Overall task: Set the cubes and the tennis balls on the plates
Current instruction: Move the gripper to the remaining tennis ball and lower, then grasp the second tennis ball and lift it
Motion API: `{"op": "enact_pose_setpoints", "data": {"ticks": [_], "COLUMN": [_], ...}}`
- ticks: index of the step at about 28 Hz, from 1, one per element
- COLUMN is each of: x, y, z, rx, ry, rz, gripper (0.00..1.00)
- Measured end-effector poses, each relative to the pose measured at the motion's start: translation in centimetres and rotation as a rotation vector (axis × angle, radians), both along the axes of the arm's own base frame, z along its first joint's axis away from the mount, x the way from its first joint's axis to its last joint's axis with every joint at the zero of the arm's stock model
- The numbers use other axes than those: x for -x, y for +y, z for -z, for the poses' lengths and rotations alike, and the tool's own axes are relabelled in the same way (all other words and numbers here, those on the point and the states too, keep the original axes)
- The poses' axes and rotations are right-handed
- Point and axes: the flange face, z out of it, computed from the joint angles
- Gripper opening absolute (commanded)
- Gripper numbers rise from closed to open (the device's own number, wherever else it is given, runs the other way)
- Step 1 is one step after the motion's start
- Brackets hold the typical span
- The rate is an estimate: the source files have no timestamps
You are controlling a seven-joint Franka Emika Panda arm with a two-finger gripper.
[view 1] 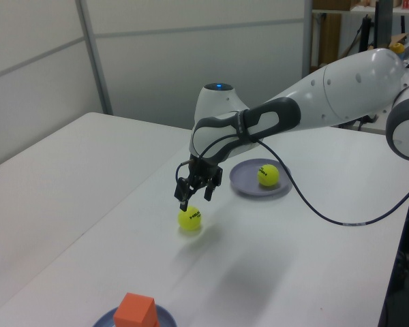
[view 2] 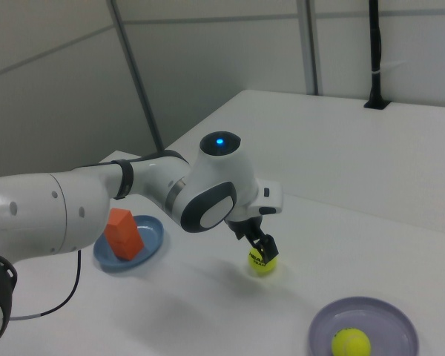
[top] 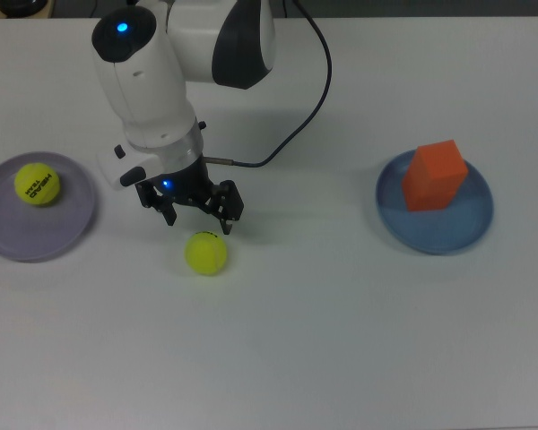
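One tennis ball (top: 38, 183) lies on the lavender plate (top: 18, 235) at the top view's left. The other tennis ball (top: 205, 253) rests on the bare table. My gripper (top: 198, 215) hangs open just above that loose ball, its fingers spread and nothing between them. In the left view the gripper (view 1: 191, 195) is right over this ball (view 1: 189, 219), and the right view shows the gripper (view 2: 264, 248) at the top of the ball (view 2: 262, 262). An orange cube (top: 435, 175) stands on the blue plate (top: 453, 231) at the top view's right.
The arm's black cable (top: 305, 98) loops over the table behind the gripper. The white arm body (top: 175, 63) covers the table's far middle in the top view. A grey wall panel (view 1: 157, 61) stands behind the table in the left view.
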Motion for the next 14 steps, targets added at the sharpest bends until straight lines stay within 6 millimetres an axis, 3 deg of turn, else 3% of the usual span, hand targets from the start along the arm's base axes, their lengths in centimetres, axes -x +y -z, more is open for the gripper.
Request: {"op": "enact_pose_setpoints", "data": {"ticks": [6, 9, 10, 13, 14], "x": [-0.7, -0.9, -0.9, -0.9, -1.0], "y": [0.4, 1.1, 1.2, 1.5, 1.5], "z": [3.0, 4.5, 4.9, 5.5, 5.5], "rx": [0.022, 0.029, 0.030, 0.032, 0.032], "ry": [-0.023, -0.028, -0.028, -0.026, -0.027], "rz": [-0.001, -0.008, -0.009, -0.009, -0.009], "gripper": [0.99, 0.86, 0.68, 0.32, 0.06]}}
